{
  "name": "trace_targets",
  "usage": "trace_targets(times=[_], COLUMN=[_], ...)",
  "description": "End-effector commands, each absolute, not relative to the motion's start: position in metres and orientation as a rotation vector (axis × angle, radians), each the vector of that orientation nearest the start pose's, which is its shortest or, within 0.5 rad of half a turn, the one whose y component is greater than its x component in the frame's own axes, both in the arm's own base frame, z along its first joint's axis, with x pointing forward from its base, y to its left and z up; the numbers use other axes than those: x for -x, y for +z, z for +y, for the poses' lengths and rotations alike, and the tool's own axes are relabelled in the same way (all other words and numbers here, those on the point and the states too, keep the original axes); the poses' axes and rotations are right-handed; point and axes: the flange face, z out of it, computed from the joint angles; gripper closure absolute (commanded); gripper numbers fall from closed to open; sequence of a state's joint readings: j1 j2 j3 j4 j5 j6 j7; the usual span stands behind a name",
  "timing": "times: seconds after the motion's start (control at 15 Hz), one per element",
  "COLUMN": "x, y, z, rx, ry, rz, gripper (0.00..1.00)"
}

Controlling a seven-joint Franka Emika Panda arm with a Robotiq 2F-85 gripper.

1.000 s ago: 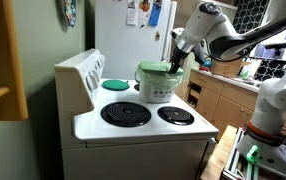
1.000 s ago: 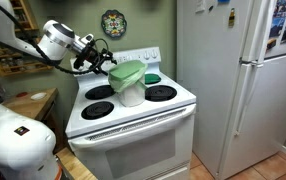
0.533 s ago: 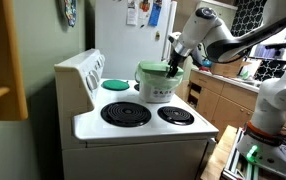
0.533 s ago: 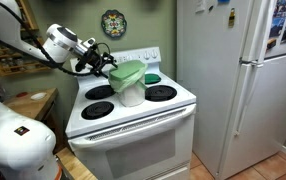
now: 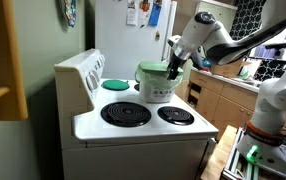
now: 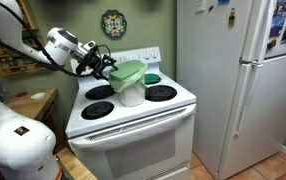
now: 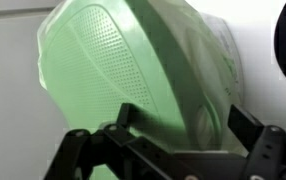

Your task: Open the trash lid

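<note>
- We see the trash (image 5: 160, 90) standing on a white stove top, among the burners.
- The trash lid (image 6: 126, 72) rests on the trash and sits tilted in an exterior view.
- In the wrist view our tool (image 7: 183, 118) is spread wide, one finger on either side of the lid's rim. We cannot tell whether they touch it.
- A flat teal disc (image 5: 115, 84) lies near the trash.

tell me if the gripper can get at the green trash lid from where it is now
Probably yes. The gripper sits right at the edge of the trash lid, nothing between them in both exterior views, and in the wrist view the lid fills the frame just ahead of it.
</note>
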State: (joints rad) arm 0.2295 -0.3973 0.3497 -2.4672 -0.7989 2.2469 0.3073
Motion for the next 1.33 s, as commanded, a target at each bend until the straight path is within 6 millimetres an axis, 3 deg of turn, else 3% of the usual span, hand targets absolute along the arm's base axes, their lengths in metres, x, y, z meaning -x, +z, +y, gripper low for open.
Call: trace_targets(times=[0.0, 0.6, 0.87, 1.27], x=[-0.376, -0.376, -0.380, -0.402], y=[0.451, 0.472, 0.495, 0.540], z=[0.226, 0.224, 0.221, 0.204], rx=[-2.199, -2.143, -2.125, -2.097], ry=[0.565, 0.636, 0.692, 0.737], rz=[0.864, 0.810, 0.737, 0.579], gripper=[0.00, 0.00, 0.00, 0.00])
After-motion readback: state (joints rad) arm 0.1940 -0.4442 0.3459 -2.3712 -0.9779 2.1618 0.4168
